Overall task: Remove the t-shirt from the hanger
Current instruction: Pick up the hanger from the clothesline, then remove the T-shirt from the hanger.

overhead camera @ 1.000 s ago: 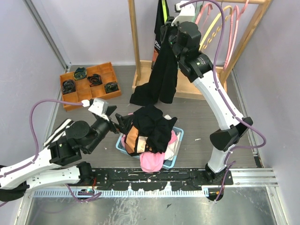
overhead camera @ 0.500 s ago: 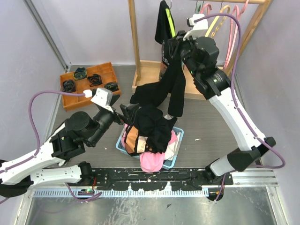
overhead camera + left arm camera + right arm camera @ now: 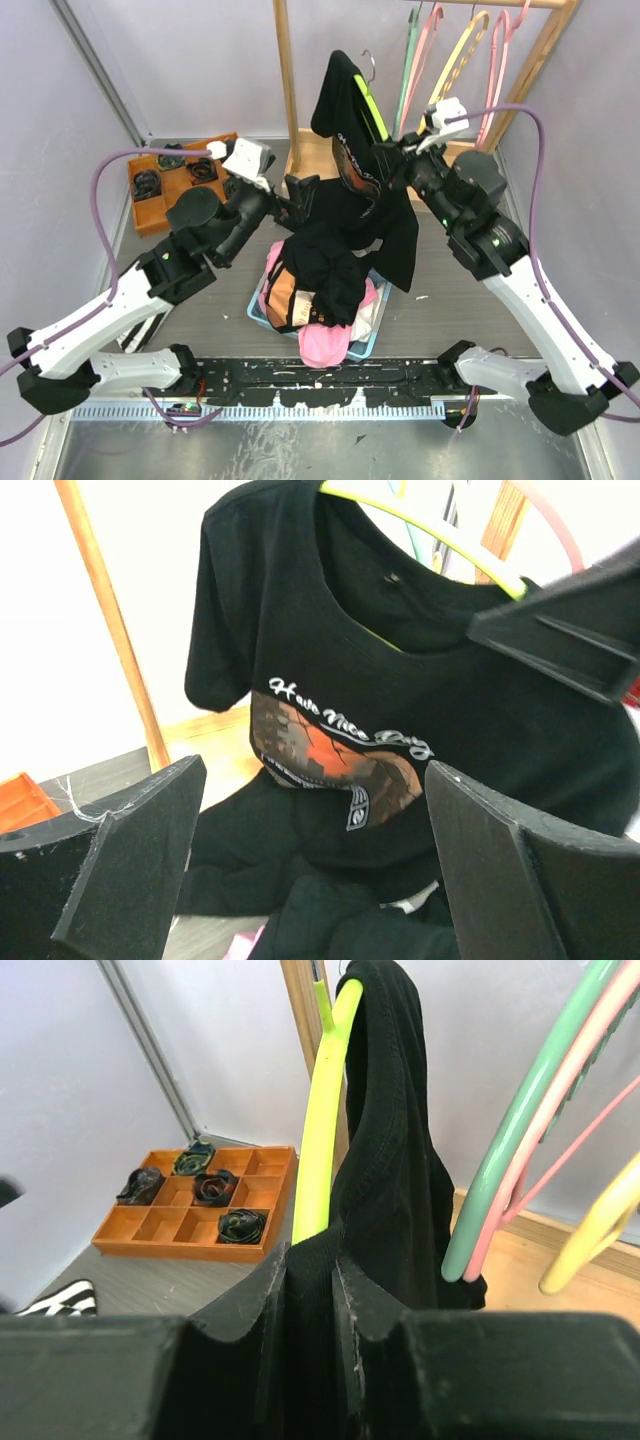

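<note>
So the overhead view has the black shirt (image 3: pixel 352 165) up in the air on its yellow hanger (image 3: pixel 372 108), just in front of the wooden rack (image 3: pixel 283 90) and above the blue basket (image 3: pixel 381 290) stuffed with clothes. What you can't make out from up there is the grip. The right wrist view sorts that out: the right gripper (image 3: pixel 311 1278) is pinching the end of the hanger's arm through the shirt's black fabric, jaws pressed close on it. The left wrist view gives you the shirt's front, with white script over an orange picture, and the left gripper (image 3: pixel 310 810) is spread wide and facing it, touching nothing. Only the top view shows the hanger's hook, which sits clear below the rail. The spare green, pink and yellow hangers (image 3: pixel 520 1130) hang off to the right. The tabletop (image 3: pixel 450 270) is grey with a wood-grain look, and an orange tray (image 3: pixel 145 222) of dark rolled-up bits sits at the back left. The walls (image 3: pixel 200 60) are pale lilac.
</note>
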Controlling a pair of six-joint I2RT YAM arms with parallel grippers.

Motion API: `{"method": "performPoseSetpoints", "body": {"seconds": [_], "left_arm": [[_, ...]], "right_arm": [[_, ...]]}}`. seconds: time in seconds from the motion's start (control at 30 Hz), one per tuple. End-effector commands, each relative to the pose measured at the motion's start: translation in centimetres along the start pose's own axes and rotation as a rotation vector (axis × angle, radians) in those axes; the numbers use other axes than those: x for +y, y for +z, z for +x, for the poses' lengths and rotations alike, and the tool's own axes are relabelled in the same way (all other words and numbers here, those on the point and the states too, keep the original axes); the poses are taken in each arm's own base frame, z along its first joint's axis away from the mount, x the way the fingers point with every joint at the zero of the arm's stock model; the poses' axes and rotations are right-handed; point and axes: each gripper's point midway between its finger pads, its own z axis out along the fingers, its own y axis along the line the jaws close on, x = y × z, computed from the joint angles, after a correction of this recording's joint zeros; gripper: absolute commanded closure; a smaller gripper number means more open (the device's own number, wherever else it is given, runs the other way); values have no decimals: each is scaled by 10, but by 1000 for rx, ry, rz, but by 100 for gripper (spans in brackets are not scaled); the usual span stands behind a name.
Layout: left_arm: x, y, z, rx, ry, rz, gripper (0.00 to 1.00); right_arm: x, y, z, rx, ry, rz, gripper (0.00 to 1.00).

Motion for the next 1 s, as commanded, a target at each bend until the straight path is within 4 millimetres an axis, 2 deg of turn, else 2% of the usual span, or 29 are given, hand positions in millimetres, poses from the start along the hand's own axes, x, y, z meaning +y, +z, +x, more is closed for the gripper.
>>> {"method": "performPoseSetpoints", "body": {"seconds": [0.0,0.17,0.37,0.57,0.8,0.87,0.97], "left_arm": [[-5,31,-17,-60,-31,45,2],[7,66,-15,-87,-57,28,1],[1,108,0,-93,-45,60,4],[-4,130,7,-93,-53,62,5],[5,149,17,-87,-53,16,9],[8,152,20,-82,-57,9,14],[13,157,28,-71,-63,-3,27]], "right_arm": [[19,-37,-58,-241,41,-110,99],[23,-56,-42,-251,69,-154,99],[29,-68,-25,-226,81,-203,99],[30,-72,-7,-199,94,-219,99],[31,-78,-3,-194,99,-234,99],[31,-80,-4,-198,100,-232,99],[30,-83,-4,-199,99,-230,99]]}}
